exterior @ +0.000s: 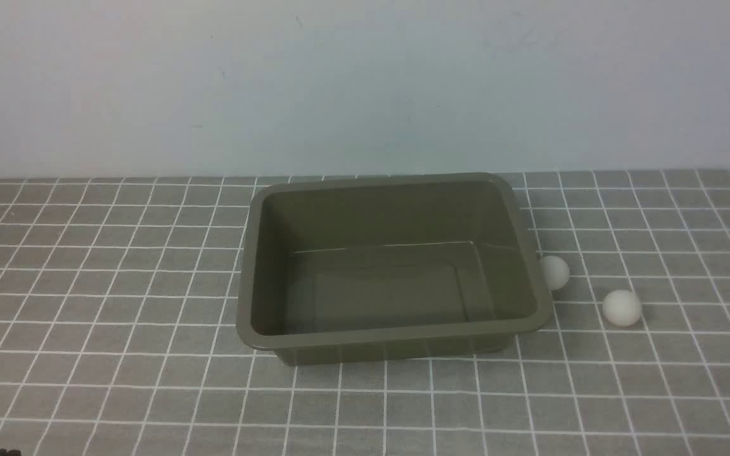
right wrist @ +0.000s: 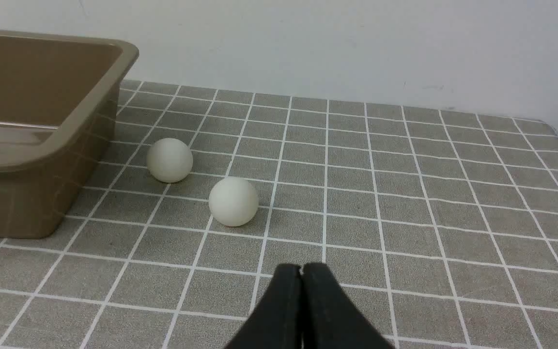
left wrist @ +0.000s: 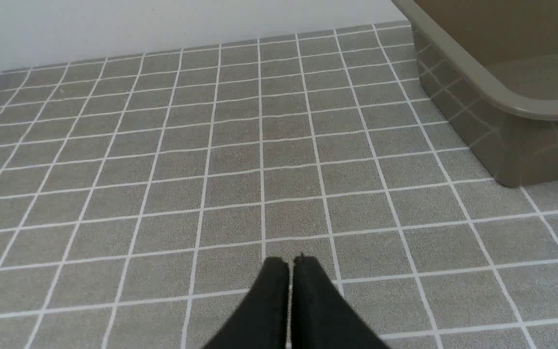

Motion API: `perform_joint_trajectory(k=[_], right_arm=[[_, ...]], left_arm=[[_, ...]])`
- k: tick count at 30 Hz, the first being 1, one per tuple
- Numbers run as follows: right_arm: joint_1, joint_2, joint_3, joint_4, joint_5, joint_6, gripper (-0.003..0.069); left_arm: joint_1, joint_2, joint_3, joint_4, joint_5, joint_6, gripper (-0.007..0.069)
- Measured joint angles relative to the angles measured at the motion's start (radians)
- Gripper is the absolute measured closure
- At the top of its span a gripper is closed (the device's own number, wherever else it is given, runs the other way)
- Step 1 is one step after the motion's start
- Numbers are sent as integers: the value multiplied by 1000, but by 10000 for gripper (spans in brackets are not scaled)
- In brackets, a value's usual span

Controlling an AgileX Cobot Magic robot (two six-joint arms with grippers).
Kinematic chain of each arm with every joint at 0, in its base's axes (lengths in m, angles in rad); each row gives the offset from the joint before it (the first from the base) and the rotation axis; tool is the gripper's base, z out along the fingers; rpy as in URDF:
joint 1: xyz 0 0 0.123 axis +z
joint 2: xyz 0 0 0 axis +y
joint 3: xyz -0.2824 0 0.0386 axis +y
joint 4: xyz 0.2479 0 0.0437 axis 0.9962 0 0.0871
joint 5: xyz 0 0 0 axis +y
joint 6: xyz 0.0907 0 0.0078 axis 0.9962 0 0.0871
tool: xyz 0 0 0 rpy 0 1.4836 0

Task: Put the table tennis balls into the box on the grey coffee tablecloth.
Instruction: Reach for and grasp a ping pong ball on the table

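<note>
Clenched tight at the right gripper [right wrist: 302, 265], black fingertips pressed flat against each other, gripping nothing. Poised well above the grey coffee tablecloth [right wrist: 405, 194], toward its right edge. Just ahead of those tips, the nearer table tennis ball [right wrist: 233, 201], plain white, resting free on the cloth. A little beyond, and closer to the box [right wrist: 90, 104], the second ball [right wrist: 169, 160], apart from the first and just beside the box's right wall; touching that wall or not, impossible to tell from here.

Clenched likewise at the left gripper [left wrist: 291, 259], two dark tips together with only a hairline seam, empty. Below and ahead, gridded cloth [left wrist: 162, 169], with the box's near left corner [left wrist: 526, 109] well apart from the tips.

From the front: olive-green box [exterior: 390, 334] sitting flat about midway between the left and right edges of the cloth [exterior: 118, 285], its far rim close to the far edge, long sides parallel to that edge. Both balls outside it on its right: one [exterior: 554, 272] tucked against the flared rim at the right wall, the other [exterior: 622, 308] a little farther right and nearer the cloth's near edge. Behind the far edge, a pale blank wall [exterior: 365, 82].
</note>
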Motion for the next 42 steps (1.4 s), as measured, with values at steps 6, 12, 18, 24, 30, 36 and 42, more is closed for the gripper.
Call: perform_joint_trajectory(k=[6, 12, 18, 24, 30, 36, 42], right_arm=[[0, 0, 0, 0, 0, 0, 668], [0, 0, 0, 0, 0, 0, 668], [0, 0, 0, 0, 0, 0, 668], [0, 0, 0, 0, 0, 0, 668], [0, 0, 8, 78, -83, 53, 668], [0, 0, 9, 397, -410, 254, 668], [0, 0, 7, 526, -608, 275, 668]], left_arm=[[0, 0, 0, 0, 0, 0, 629], [0, 0, 0, 0, 0, 0, 629], [0, 0, 0, 0, 0, 0, 629], [0, 0, 0, 0, 0, 0, 629], [0, 0, 0, 0, 0, 0, 629], [0, 0, 0, -1, 0, 0, 629], [0, 0, 0, -1, 0, 0, 629]])
